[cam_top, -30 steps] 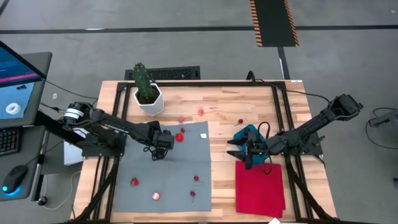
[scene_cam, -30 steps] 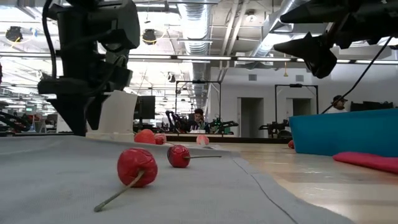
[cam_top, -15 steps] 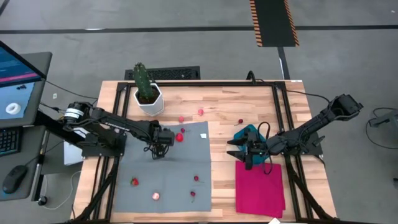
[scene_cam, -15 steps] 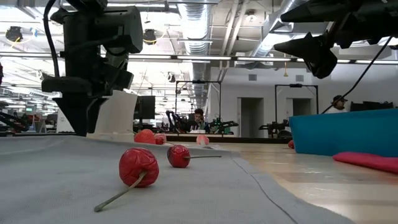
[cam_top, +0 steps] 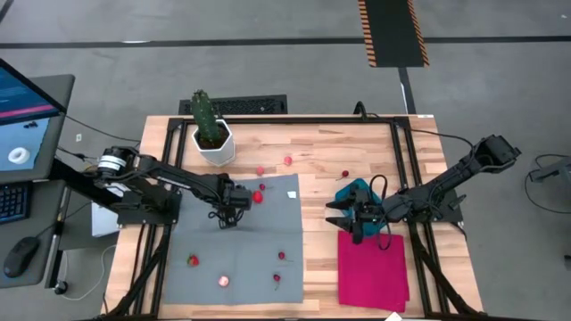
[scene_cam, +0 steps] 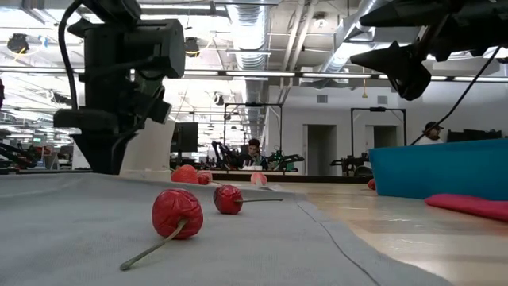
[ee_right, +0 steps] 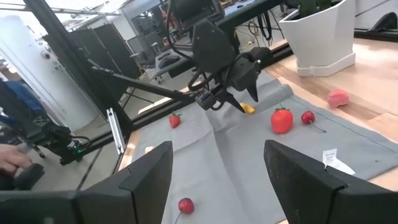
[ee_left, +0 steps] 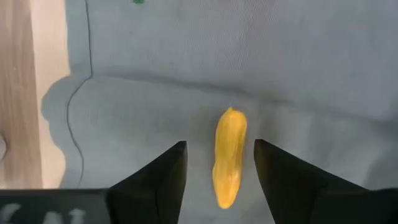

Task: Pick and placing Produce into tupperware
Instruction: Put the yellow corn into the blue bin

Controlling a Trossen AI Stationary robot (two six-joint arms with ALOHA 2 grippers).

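Observation:
A small yellow toy piece (ee_left: 229, 155) lies on the grey cloth (cam_top: 236, 254). My left gripper (ee_left: 217, 183) is open, pointing down over it, one finger on each side without touching; it also shows in the high view (cam_top: 227, 212) and the low view (scene_cam: 103, 147). The teal tub (cam_top: 355, 198) stands on the wood at the right. My right gripper (cam_top: 355, 230) hangs open and empty above the tub's near side. A strawberry (cam_top: 257, 197), another strawberry (cam_top: 193, 260), a pink piece (cam_top: 223, 281) and three cherries (cam_top: 281, 256) lie on the cloth.
A cactus in a white pot (cam_top: 214, 143) stands at the far left. Two pink pieces (cam_top: 288, 160) and a cherry (cam_top: 345, 174) lie on the bare wood. A magenta cloth (cam_top: 373, 267) lies near the tub. A white tag (cam_top: 292, 193) sits at the cloth's far edge.
My left gripper has come down a little toward the grey cloth over the yellow piece. My right gripper has kept still.

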